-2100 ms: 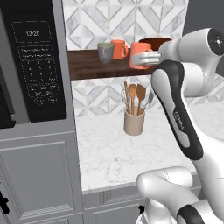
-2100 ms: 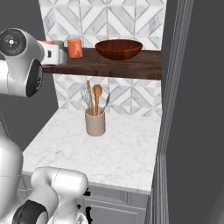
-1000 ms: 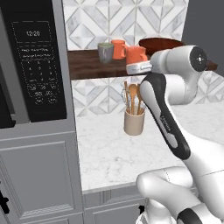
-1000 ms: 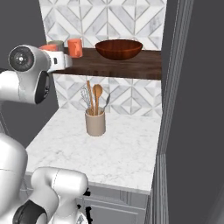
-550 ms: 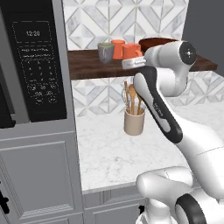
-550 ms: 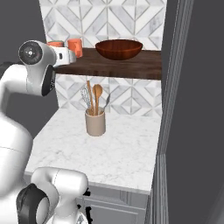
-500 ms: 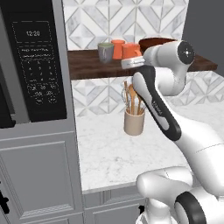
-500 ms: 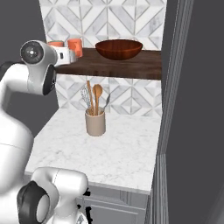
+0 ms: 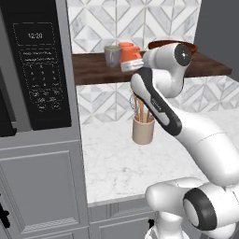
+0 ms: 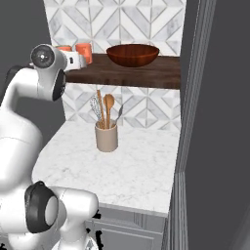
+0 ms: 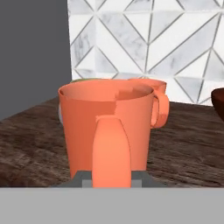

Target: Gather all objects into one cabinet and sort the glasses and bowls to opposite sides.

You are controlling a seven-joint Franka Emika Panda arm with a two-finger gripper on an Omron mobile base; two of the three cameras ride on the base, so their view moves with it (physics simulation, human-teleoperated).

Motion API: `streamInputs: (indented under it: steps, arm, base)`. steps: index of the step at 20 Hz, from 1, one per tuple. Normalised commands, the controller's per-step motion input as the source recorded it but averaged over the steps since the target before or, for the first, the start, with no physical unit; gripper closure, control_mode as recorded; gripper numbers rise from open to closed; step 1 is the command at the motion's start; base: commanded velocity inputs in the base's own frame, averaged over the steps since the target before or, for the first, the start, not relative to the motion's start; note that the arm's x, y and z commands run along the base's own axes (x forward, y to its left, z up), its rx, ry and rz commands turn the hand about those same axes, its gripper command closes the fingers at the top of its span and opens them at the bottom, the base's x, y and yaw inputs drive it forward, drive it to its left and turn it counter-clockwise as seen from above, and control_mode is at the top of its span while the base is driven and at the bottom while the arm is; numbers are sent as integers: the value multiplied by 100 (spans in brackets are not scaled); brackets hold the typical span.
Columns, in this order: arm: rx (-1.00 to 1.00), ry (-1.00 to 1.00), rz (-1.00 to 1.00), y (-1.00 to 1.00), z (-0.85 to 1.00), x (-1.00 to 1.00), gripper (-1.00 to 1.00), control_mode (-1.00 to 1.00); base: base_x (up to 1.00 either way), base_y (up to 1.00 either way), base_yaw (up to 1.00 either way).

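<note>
Carried forward over the shelf plank, orange mug stays clamped in gripper

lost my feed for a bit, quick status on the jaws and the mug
Gripper jaws shut on orange mug by its handle, over the shelf plank. Second orange mug and grey mug close behind. Bowl far end, clear.
</note>
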Motion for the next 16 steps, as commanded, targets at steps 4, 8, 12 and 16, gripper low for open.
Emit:
streamInputs:
  steps: [4, 8, 12, 16]
  arm:
    - [0, 3, 3, 11, -8, 36, 100, -100]
    - [0, 0, 4, 0, -15, 41, 100, -100]
    - [0, 0, 3, 0, -15, 35, 100, -100]
    - [0, 0, 2, 0, -15, 32, 100, -100]
  base:
    - [0, 0, 0]
    - [0, 0, 0]
    - [0, 0, 0]
    - [0, 0, 0]
